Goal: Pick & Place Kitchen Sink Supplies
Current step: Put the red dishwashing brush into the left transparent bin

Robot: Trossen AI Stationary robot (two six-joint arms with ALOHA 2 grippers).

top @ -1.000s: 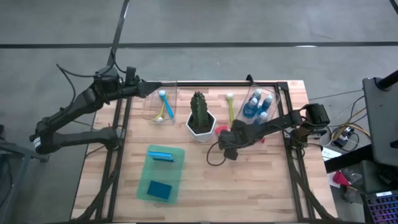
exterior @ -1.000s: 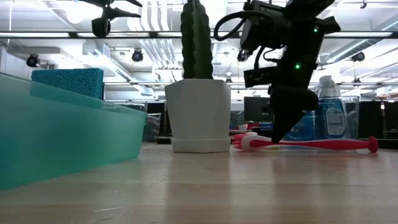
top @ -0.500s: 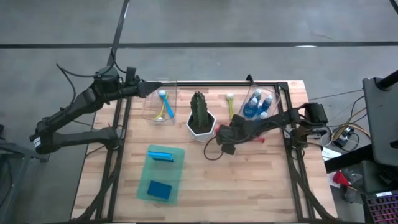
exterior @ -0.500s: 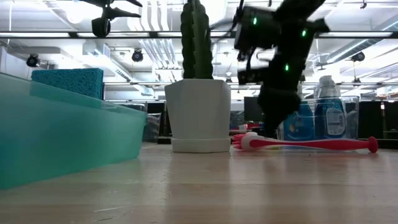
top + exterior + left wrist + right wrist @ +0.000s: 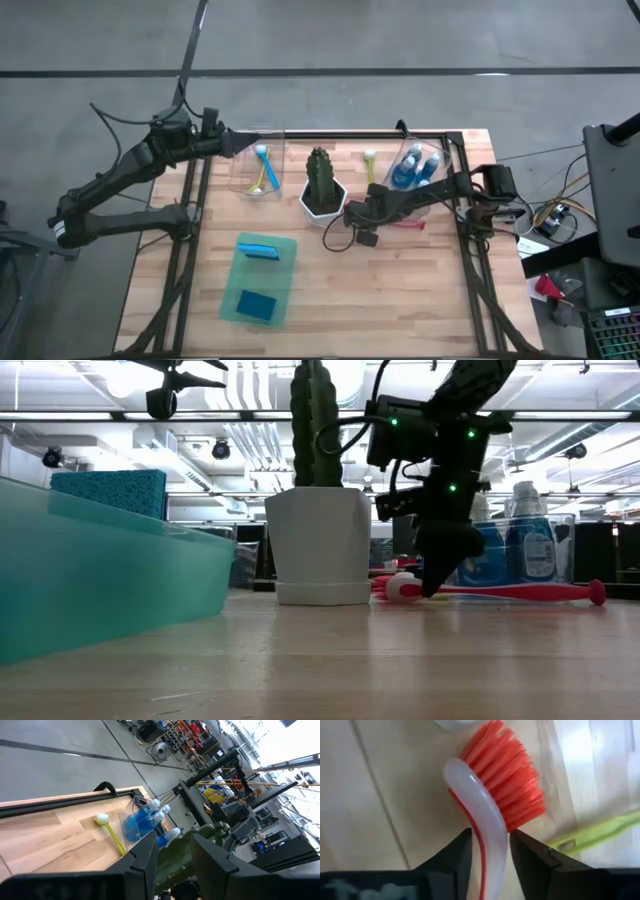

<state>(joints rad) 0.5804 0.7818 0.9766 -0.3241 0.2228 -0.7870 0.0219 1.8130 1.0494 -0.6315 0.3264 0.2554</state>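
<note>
Right wrist view shows the right gripper [image 5: 490,855] brought down astride the neck of the pink brush [image 5: 490,815], one dark finger pad [image 5: 452,857] on each side of the white neck just behind the red bristles — the jaws are drawn narrow and appear to be touching the neck, though a firm hold cannot yet be confirmed. Compared with a second earlier, the gripper [image 5: 365,212] has been carried from mid-handle toward the brush head, nearer the cactus [image 5: 320,180] in its white pot, and lowered to the table [image 5: 400,300]; the fingers have been narrowed meanwhile. In the low view the brush [image 5: 500,591] is seen lying flat on the wood, head beside the pot, not lifted. The step is judged to be the grasp itself — lift and transfer are yet to be made. The left gripper [image 5: 232,142] is held unmoved at the far edge by the clear bin [image 5: 245,165] that holds a blue brush [image 5: 268,168] and a yellow one; its fingers stand partly apart, empty. The yellow brush [image 5: 371,170] on the table and the blue bottles [image 5: 412,168] in their bin are undisturbed.
</note>
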